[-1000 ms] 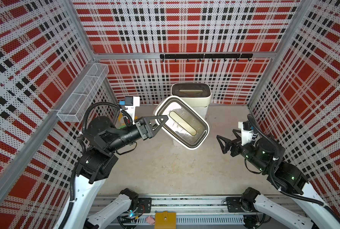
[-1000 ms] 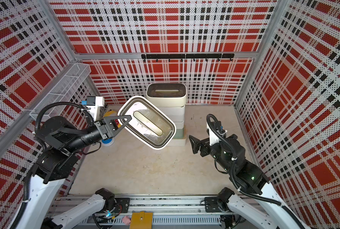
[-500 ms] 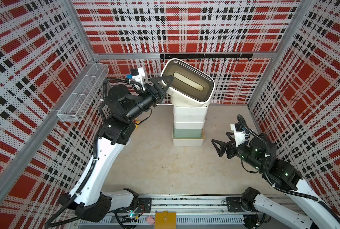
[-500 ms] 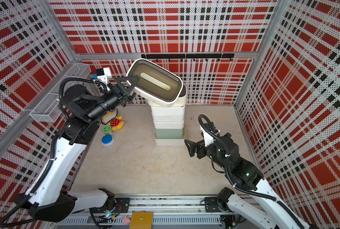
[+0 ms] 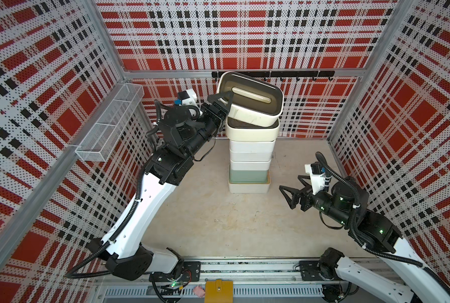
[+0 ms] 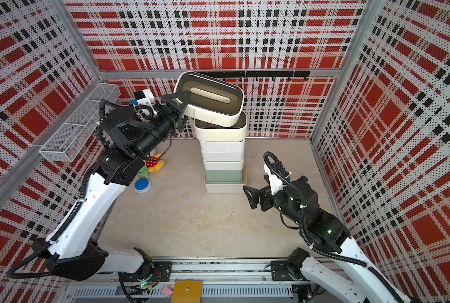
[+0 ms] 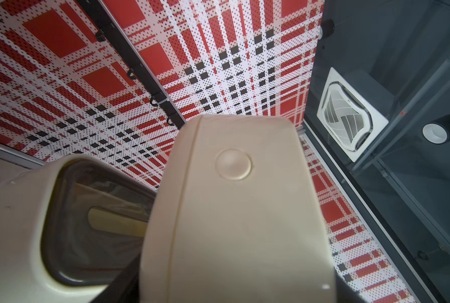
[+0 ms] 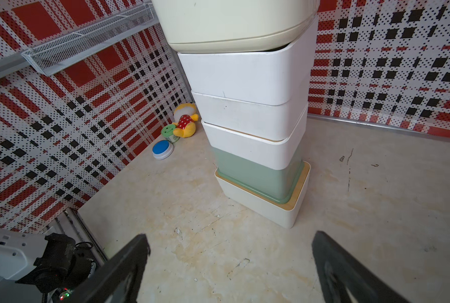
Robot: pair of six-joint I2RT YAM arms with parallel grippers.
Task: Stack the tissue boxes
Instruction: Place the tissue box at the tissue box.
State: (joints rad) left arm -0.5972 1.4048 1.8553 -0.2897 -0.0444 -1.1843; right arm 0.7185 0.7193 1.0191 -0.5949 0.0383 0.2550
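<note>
I see left gripper (image 5: 226, 105) pinching one end of the olive-lidded box (image 5: 258, 103), tilted atop the stack (image 5: 251, 150) by the back wall (image 5: 244, 39) | right gripper (image 5: 290, 182) jaws spread, empty, near stack's base

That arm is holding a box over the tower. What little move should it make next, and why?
Probably level the dark-lidded box and ease it down. The left gripper grips it by one end, and it hangs tilted and off-centre over the stack, so letting go now might let it slide off.
</note>
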